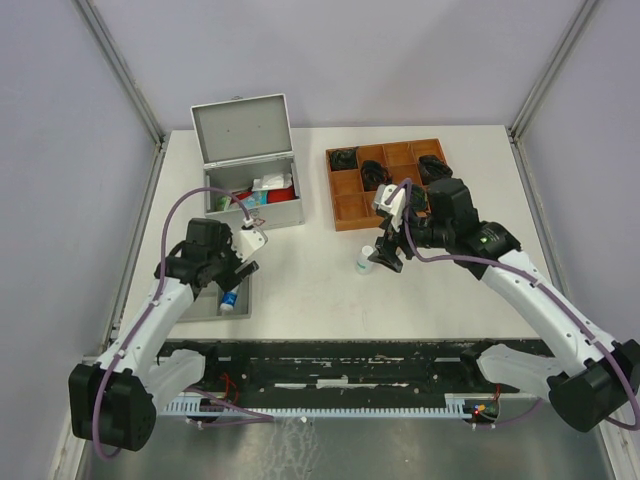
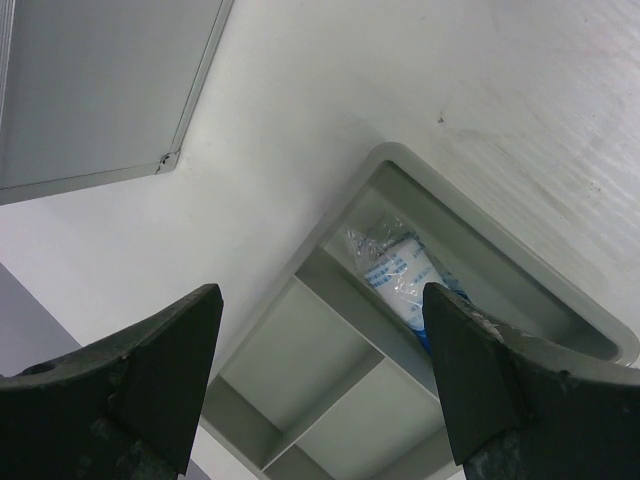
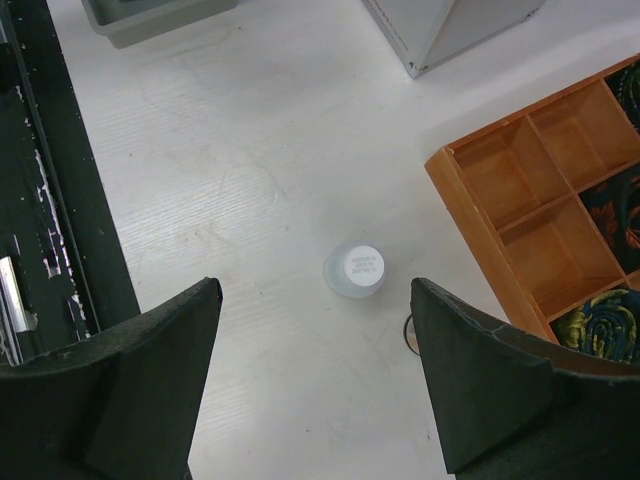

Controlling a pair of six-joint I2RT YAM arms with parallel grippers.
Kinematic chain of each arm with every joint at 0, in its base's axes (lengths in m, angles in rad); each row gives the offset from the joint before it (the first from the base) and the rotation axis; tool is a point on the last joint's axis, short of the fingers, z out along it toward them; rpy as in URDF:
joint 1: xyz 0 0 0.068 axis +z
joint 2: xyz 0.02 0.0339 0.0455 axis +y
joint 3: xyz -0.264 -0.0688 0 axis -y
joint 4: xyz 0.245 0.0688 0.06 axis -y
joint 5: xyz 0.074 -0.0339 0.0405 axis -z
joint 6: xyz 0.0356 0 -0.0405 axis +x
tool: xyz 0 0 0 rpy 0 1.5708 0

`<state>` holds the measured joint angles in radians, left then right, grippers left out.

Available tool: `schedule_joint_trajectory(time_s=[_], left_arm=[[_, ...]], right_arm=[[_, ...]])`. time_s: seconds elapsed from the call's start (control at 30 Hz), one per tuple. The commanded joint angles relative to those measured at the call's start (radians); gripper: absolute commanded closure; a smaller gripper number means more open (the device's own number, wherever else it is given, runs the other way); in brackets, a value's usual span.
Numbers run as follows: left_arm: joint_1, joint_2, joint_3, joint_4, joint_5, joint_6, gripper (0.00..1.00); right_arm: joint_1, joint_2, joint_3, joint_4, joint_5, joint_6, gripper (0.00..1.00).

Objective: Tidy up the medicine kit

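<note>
The medicine kit (image 1: 252, 195), a silver-grey metal case, stands at the back left with its lid up and red and white items inside. Its wall shows in the left wrist view (image 2: 90, 90) and a corner in the right wrist view (image 3: 450, 25). My left gripper (image 1: 243, 265) (image 2: 315, 300) is open and empty above a grey divided tray (image 1: 242, 303) (image 2: 300, 350) that holds a white-and-blue packet (image 1: 228, 298) (image 2: 400, 270). My right gripper (image 1: 385, 257) (image 3: 315, 290) is open and empty, well above a small white-capped bottle (image 1: 365, 260) (image 3: 362, 268) standing on the table.
A brown wooden compartment tray (image 1: 350, 205) (image 3: 540, 200) with dark items in several cells lies at the back right, close to the right gripper. The black front rail of the table (image 3: 50, 200) runs along the near edge.
</note>
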<state>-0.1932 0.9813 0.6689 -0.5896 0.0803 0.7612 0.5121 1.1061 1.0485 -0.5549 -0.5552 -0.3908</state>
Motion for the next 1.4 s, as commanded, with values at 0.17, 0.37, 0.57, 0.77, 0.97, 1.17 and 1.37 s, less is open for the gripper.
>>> schedule_joint_trajectory(time_s=[0.17,0.37,0.57,0.77,0.97,1.17,1.37], left_arm=[[-0.006,0.006,-0.005,0.047,0.000,0.073,0.12],[-0.008,-0.012,-0.010,0.047,0.009,0.102,0.12],[-0.008,-0.005,-0.014,0.028,0.032,0.160,0.12],[-0.017,0.020,-0.022,0.025,0.053,0.189,0.12],[-0.053,0.047,-0.028,0.028,0.016,0.199,0.13],[-0.085,0.048,-0.069,0.059,-0.025,0.217,0.13],[-0.135,0.018,-0.136,0.121,-0.076,0.220,0.12]], right_arm=[[-0.004,0.008,0.019,0.007,-0.026,-0.011,0.14],[-0.004,0.018,0.022,0.006,-0.029,-0.009,0.14],[-0.003,0.021,0.024,0.004,-0.031,-0.007,0.13],[-0.004,0.015,0.024,0.003,-0.032,-0.007,0.13],[-0.003,0.015,0.024,0.002,-0.032,-0.009,0.13],[-0.004,0.018,0.026,-0.002,-0.032,-0.010,0.13],[-0.003,0.022,0.028,-0.004,-0.035,-0.010,0.12]])
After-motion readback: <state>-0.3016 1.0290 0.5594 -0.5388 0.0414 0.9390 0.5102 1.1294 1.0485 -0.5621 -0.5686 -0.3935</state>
